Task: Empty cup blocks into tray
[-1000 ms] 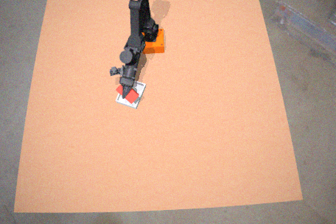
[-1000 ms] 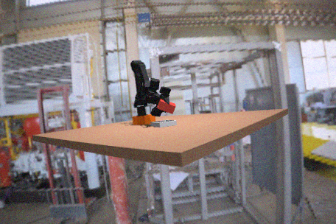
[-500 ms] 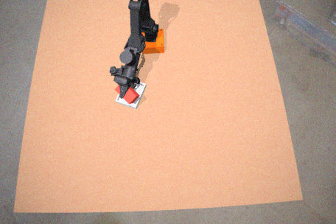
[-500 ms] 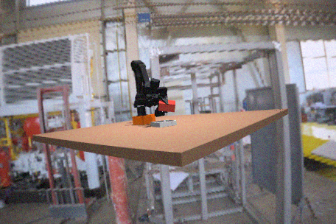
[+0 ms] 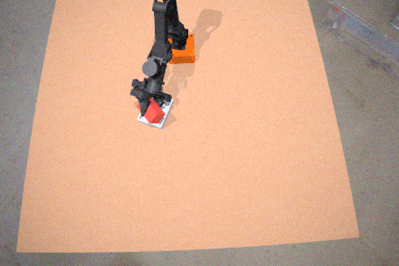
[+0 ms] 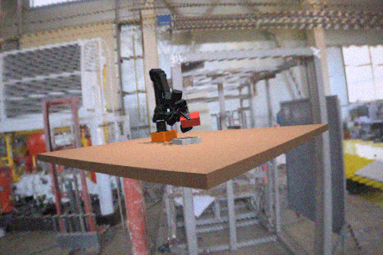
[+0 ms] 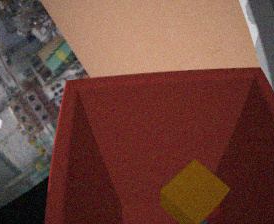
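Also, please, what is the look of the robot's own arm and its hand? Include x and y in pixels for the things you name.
The jointed robot arm (image 5: 161, 24) (image 6: 160, 90) is black or very dark grey, with chunky links and a rounded top part. A grey round disc (image 5: 150, 66) shows on it in the top view. The dark hand (image 5: 157, 106) has angular parts. I cannot make out any cable or marking.

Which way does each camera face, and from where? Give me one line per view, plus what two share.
Top: high above, looking down at the tabletop; whole arm shows.
Exterior: off to the side, facing across the table; arm again.
Wrist: on the arm, facing into the cup; no fingers identifiable.
Top and exterior share the tray.
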Tool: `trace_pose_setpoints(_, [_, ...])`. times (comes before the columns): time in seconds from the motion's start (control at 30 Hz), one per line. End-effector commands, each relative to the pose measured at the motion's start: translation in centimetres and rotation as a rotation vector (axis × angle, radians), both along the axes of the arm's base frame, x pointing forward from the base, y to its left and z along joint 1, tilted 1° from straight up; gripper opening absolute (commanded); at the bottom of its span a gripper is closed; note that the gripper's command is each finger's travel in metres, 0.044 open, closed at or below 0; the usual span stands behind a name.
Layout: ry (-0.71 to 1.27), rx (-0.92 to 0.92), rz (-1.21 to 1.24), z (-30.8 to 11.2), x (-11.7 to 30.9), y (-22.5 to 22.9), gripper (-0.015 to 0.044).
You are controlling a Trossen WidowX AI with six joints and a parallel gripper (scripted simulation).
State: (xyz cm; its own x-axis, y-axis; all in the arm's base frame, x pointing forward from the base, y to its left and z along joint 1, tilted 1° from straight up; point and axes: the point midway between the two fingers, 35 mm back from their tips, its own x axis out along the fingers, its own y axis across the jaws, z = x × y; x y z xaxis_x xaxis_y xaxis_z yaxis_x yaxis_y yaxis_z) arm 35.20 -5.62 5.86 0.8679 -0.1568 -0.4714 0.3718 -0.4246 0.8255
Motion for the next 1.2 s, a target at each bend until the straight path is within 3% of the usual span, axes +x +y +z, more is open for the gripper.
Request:
trace_pose_setpoints(0.0, [-0.024, 0.095, -0.050, 0.12, 0.18, 0.02, 0.0000])
trace_pose_setpoints(1.17, [-0.143, 0.760, -0.408, -0.17, 0.41, 0.04, 0.0000])
